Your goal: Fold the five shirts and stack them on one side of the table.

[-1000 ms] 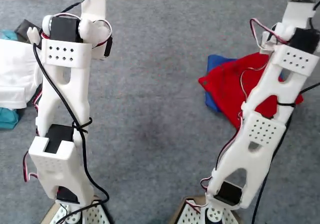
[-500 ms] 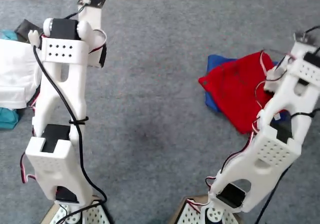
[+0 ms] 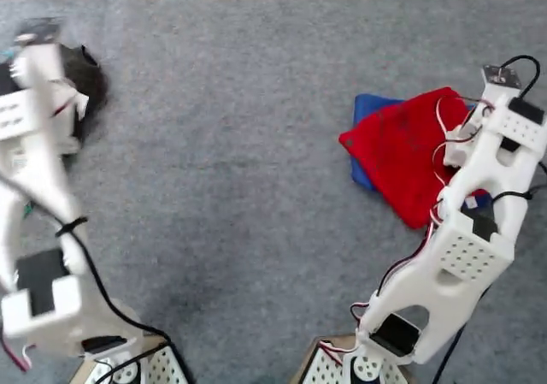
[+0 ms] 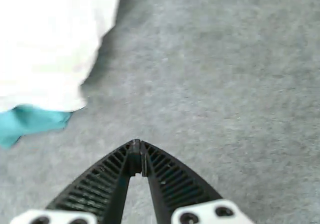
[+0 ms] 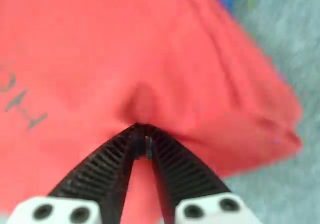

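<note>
Leftward to the edge of the bench point(image 3: 239, 144) the left arm point(image 3: 38, 162) has swung, while the right arm point(image 3: 479, 230) has dropped over the red shirt point(image 3: 402, 149), which lies at the right on the blue shirt point(image 3: 367, 110).

From the left wrist, the left tool point(image 4: 136, 151) is clenched on nothing above bare bench, with the white shirt point(image 4: 45, 39) and teal shirt point(image 4: 30, 124) just beyond it.

From the right wrist, the right tool point(image 5: 142, 131) is clenched on nothing, its tips pressing a dent into the red cloth. So thin a pinch could slip, or drag both shirts askew.
</note>
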Tool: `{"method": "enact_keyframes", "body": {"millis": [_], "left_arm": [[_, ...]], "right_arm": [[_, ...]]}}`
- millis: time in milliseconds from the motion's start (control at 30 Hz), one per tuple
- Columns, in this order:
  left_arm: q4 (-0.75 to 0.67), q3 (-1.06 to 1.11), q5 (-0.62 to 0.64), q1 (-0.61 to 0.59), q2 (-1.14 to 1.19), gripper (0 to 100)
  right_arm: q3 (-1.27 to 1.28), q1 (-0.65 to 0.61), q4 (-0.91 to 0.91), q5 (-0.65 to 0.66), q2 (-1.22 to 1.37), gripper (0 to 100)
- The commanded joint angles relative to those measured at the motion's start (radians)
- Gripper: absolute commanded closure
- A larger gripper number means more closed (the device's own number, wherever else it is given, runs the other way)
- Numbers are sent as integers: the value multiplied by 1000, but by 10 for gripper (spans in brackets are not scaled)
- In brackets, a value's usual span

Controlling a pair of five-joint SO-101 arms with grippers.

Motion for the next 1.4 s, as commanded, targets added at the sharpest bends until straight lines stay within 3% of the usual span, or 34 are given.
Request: {"method": "enact_keyframes", "body": {"millis": [0, 233, 500, 633, 900, 1133, 1267, 1367], "left_arm": [[2, 102, -44, -113, -127, 971], [2, 305, -61, -254, -235, 971], [2, 306, -40, -274, -344, 961], [-3, 200, 31, -332, -315, 858], [-140, -105, 43, -414, 74, 770], [-282, -435, 146, -410, 460, 729], [-301, -598, 138, -371, 649, 761], [-298, -707, 138, -363, 756, 873]], "right_arm": [[-114, -78, 161, 15, -114, 973], [-174, -193, 293, 14, -228, 973], [-122, -252, 354, 15, -358, 973], [18, -288, 351, 18, -463, 973], [357, -450, 222, -48, -610, 973], [423, -480, 160, -55, -661, 973], [420, -480, 153, -55, -668, 973], [415, -480, 163, -57, -674, 973]]}}
